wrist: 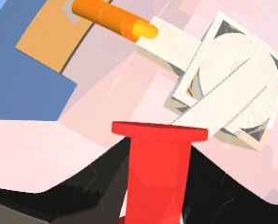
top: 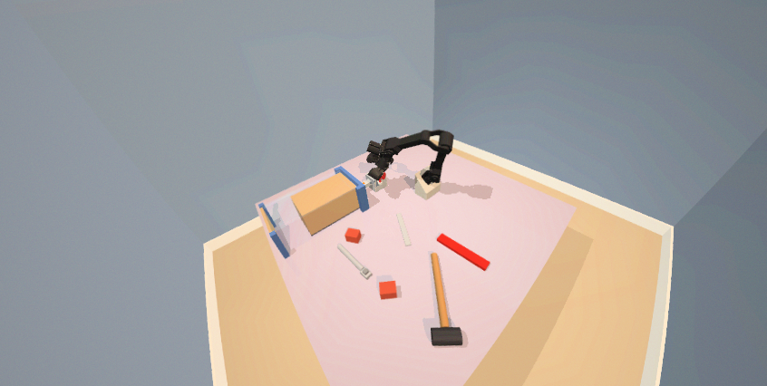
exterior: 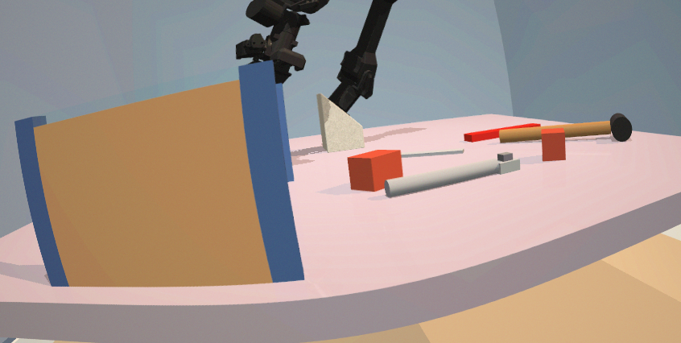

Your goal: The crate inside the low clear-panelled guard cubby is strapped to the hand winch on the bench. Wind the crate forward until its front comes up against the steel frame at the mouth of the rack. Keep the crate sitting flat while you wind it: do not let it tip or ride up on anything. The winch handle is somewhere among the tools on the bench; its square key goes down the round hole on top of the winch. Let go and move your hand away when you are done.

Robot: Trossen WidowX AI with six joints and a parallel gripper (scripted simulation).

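Note:
My gripper (top: 378,175) (wrist: 155,146) is shut on the red knob of the winch handle. The handle's pale arm (wrist: 217,104) reaches from below the knob across the top of the hand winch (top: 379,186) (wrist: 217,65). Its square key and the round hole are hidden. An orange rod (wrist: 105,15) runs from the crate towards the winch. The crate looks flat in the cubby, with a gap behind it. Its front is close to the blue frame (top: 362,198) (exterior: 289,159) (wrist: 23,89) at the mouth; I cannot tell whether they touch.
The cubby's orange back panel (exterior: 152,188) fills the left of the exterior view. On the bench lie a grey rod (top: 351,257) (exterior: 443,178), two red blocks (top: 352,235) (top: 387,290), a pale strip (top: 402,229), a red bar (top: 462,251) and a mallet (top: 440,292).

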